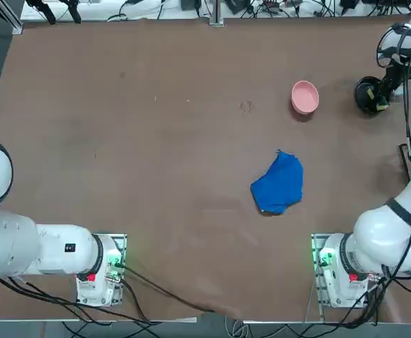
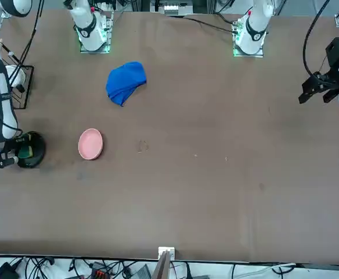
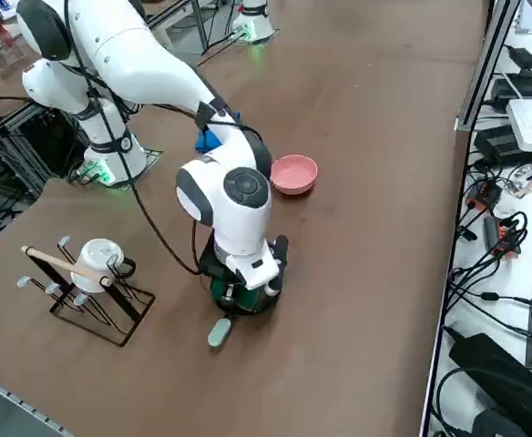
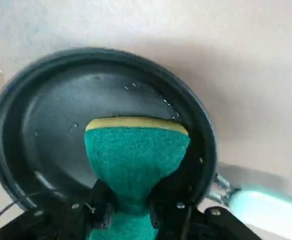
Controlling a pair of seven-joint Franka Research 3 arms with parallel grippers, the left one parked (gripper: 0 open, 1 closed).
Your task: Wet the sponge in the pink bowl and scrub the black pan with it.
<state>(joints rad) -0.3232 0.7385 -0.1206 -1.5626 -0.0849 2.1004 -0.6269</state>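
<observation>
Tabletop: fingers (image 4: 103, 202) pinching sponge (image 4: 136, 155).

No readable text, labels, brands, numbers or signs on anything in view.

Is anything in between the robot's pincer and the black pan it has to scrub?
Only the sponge, squeezed in the right pincer over the pan. Nothing else that I see blocks the way.
</observation>
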